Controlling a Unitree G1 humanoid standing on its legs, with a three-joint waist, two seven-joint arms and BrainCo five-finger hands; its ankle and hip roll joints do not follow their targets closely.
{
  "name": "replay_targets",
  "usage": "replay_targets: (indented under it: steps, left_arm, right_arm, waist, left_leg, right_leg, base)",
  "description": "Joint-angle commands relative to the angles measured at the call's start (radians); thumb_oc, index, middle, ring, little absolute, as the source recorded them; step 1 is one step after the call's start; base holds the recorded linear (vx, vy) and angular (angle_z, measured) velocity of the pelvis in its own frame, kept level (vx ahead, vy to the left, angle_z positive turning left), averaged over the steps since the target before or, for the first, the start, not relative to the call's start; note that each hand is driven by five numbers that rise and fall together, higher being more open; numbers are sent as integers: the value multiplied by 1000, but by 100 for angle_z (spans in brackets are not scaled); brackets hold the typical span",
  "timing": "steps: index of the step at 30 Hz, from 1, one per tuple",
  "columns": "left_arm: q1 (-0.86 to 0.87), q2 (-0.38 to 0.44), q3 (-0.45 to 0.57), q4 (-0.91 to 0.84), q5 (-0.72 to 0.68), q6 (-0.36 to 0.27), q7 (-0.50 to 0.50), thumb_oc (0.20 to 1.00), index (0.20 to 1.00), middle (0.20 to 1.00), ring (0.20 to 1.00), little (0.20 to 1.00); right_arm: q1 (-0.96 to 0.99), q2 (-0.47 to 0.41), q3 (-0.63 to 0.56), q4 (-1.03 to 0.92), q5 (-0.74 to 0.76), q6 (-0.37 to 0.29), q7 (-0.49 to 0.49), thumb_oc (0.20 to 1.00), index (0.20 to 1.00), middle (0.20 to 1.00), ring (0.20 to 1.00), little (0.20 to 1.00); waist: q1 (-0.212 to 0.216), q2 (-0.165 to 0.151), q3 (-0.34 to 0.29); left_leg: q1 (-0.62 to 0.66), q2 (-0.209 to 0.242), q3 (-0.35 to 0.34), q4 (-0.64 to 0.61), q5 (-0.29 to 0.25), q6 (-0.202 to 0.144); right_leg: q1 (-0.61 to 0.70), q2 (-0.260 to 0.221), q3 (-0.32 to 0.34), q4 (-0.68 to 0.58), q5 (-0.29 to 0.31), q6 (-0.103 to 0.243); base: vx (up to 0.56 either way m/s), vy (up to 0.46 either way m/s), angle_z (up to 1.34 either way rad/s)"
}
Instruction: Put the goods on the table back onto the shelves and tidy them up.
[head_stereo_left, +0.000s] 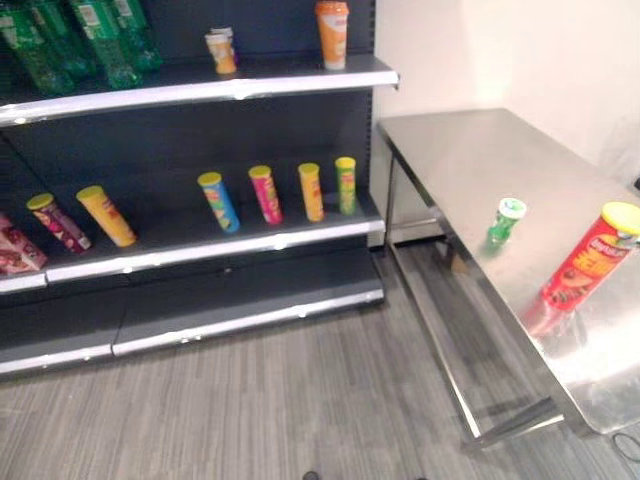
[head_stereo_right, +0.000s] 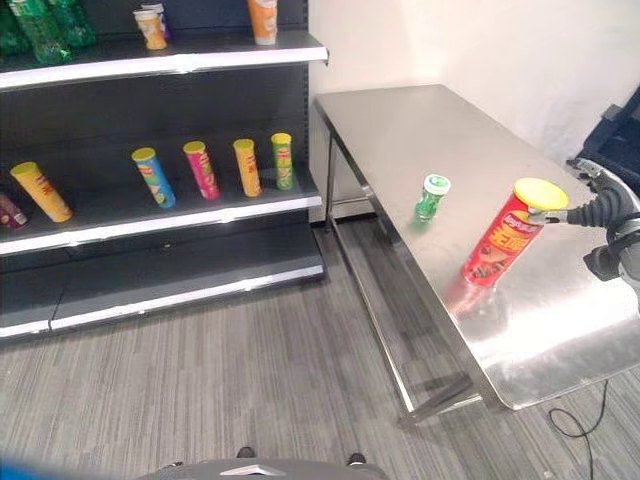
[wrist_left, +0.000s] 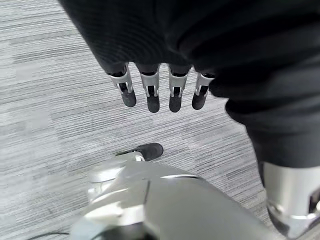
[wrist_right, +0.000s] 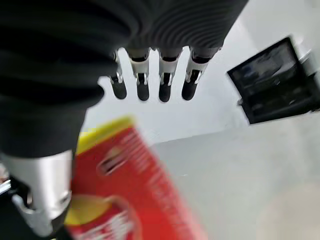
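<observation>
A tall red can with a yellow lid (head_stereo_right: 508, 238) stands on the steel table (head_stereo_right: 440, 130), near its left edge. My right hand (head_stereo_right: 604, 211) is level with the can's top, just to its right, one fingertip at the lid's rim. In the right wrist view its fingers (wrist_right: 142, 86) are straight and open, the red can (wrist_right: 135, 185) close below them and not gripped. A small green bottle with a white cap (head_stereo_right: 432, 197) stands further back on the table. My left hand (wrist_left: 152, 92) hangs open over the grey floor.
The dark shelf unit (head_stereo_left: 200, 245) stands to the left of the table. Its middle shelf holds several upright cans, among them blue (head_stereo_left: 220, 200), pink (head_stereo_left: 266, 194), orange (head_stereo_left: 311, 191) and green (head_stereo_left: 346, 185). Green bottles (head_stereo_left: 90, 40) and an orange tub (head_stereo_left: 332, 33) are on the top shelf.
</observation>
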Motion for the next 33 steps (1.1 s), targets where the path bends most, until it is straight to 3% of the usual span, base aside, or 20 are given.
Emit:
replay_targets:
  steps: [1,11,12,13,14,19,23,26,27,29,31,33]
  left_arm:
    - [-51,60,-17,-3,-35,-7,0,1000,1000,1000,1000,1000]
    - [-46,58,-28,4,-32,-8,-8,1000,1000,1000,1000,1000]
    - [-48,59,-31,2,-29,-8,-12,1000,1000,1000,1000,1000]
    - [-48,58,-30,2,-29,-8,-12,1000,1000,1000,1000,1000]
    - [-48,58,-32,2,-30,-9,-15,1000,1000,1000,1000,1000]
    - [-48,57,-35,-2,-29,-12,-22,1000,1000,1000,1000,1000]
    - [-50,55,-26,2,-33,-12,-17,1000,1000,1000,1000,1000]
    - [-49,57,-4,2,-40,-12,-9,1000,1000,1000,1000,1000]
    - [-44,52,31,-3,-45,-12,3,1000,1000,1000,1000,1000]
    - [-44,56,39,-5,-44,-13,7,1000,1000,1000,1000,1000]
    - [-51,61,70,-18,-46,-13,20,1000,1000,1000,1000,1000]
    - [-64,67,83,-32,-62,-18,38,1000,1000,1000,1000,1000]
  right_arm:
    - [-106,23,14,6,56,-13,13,1000,1000,1000,1000,1000]
    - [-159,17,123,59,39,1,62,1000,1000,1000,1000,1000]
    - [-163,5,159,61,36,5,89,523,523,523,523,523]
    - [-166,5,162,62,36,5,89,250,250,250,250,250]
    - [-170,-2,179,56,36,5,102,200,200,200,200,200]
    - [-166,-34,210,37,39,2,129,200,200,200,200,200]
    - [-133,-33,166,17,41,-4,115,200,200,200,200,200]
    - [-72,-34,65,-23,27,-11,72,200,200,200,200,200]
    - [7,7,-97,-103,38,-36,-2,200,200,200,200,200]
    - [65,36,-189,-156,26,-49,-35,200,200,200,200,200]
    - [98,96,-301,-256,-23,-77,-118,200,200,200,200,200]
    - [94,136,-355,-318,-46,-97,-173,200,200,200,200,200]
  waist:
    - [41,-71,27]
    - [51,-74,31]
    - [52,-77,33]
    - [51,-77,33]
    - [52,-78,34]
    - [47,-80,36]
    - [45,-81,35]
    - [41,-79,34]
    - [30,-70,34]
    - [37,-68,38]
    - [47,-70,64]
    - [63,-82,103]
  left_leg:
    - [71,14,-20,11,-126,-46]
    - [69,14,-29,11,-122,-49]
    - [67,15,-30,11,-121,-50]
    - [67,15,-31,11,-121,-50]
    - [67,15,-31,11,-121,-51]
    - [68,16,-32,11,-120,-53]
    - [71,17,-31,11,-124,-52]
    - [74,20,-32,11,-126,-51]
    - [76,24,-36,11,-130,-48]
    - [77,28,-39,11,-129,-46]
    - [8,19,-76,127,-159,-40]
    - [-99,-4,-133,279,-187,-60]
  right_leg:
    - [-18,-36,37,17,-50,32]
    - [-13,-36,21,19,-52,31]
    - [-13,-36,20,19,-52,31]
    - [-13,-36,19,19,-52,31]
    - [-14,-36,20,19,-52,30]
    - [-14,-35,17,19,-53,31]
    - [-10,-34,20,19,-54,31]
    - [-7,-32,22,18,-58,30]
    - [-9,-26,33,21,-66,26]
    - [-12,-22,37,23,-70,24]
    - [-24,-25,51,35,-81,13]
    - [-39,-31,51,44,-90,-1]
  base:
    - [11,-13,6]
    - [2,-5,3]
    - [-5,-8,6]
    - [-6,-7,6]
    - [-3,-3,3]
    - [0,-1,1]
    - [0,0,0]
    - [11,-10,1]
    - [30,-32,2]
    - [15,-16,2]
    - [-97,-49,-4]
    - [-174,-39,5]
